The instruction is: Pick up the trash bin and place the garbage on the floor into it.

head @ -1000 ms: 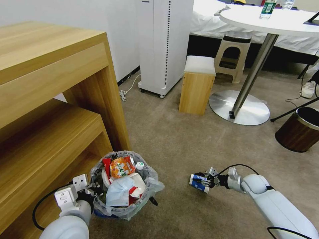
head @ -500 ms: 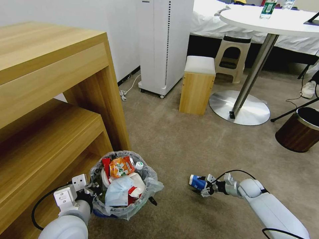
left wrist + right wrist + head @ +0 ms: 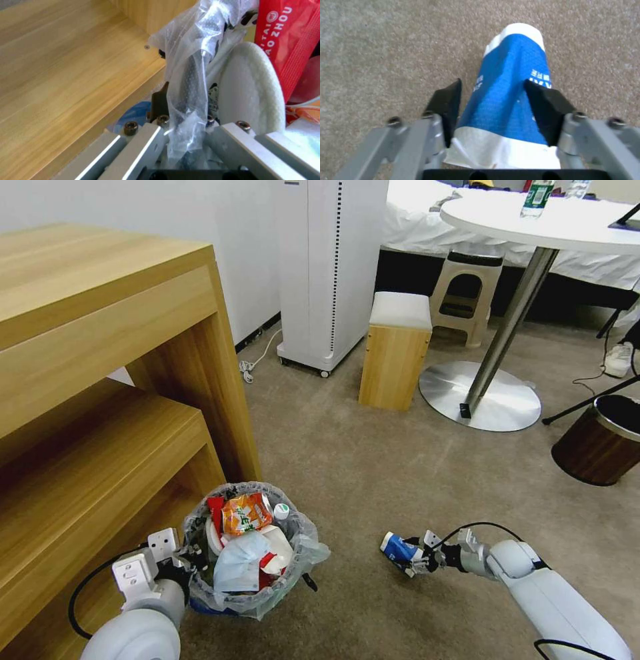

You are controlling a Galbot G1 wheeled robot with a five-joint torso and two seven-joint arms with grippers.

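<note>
The trash bin (image 3: 303,555), blue with a crinkly plastic liner, sits on the tan floor (image 3: 373,467) by the wooden shelf. It is heaped with garbage: an orange wrapper (image 3: 245,513), a pale-blue tissue (image 3: 235,568) and a white slipper (image 3: 250,95). My left gripper (image 3: 191,563) is shut on the bin's bagged rim (image 3: 188,75). A blue-white cup (image 3: 399,547) lies on the floor right of the bin. My right gripper (image 3: 417,561) is closing on it, with a black pad (image 3: 543,107) on each side of the cup (image 3: 510,100).
A wooden shelf unit (image 3: 100,380) stands close on the left. Farther off are a white appliance (image 3: 330,267), a wooden stool (image 3: 395,350), a round table's steel base (image 3: 490,400) and a dark-brown bin with a silver rim (image 3: 600,440). Open carpet lies between the bin and the stool.
My right gripper dipped lower toward the floor around the cup, and the cup now tilts differently between its fingers. The left arm and the bin have barely moved.
</note>
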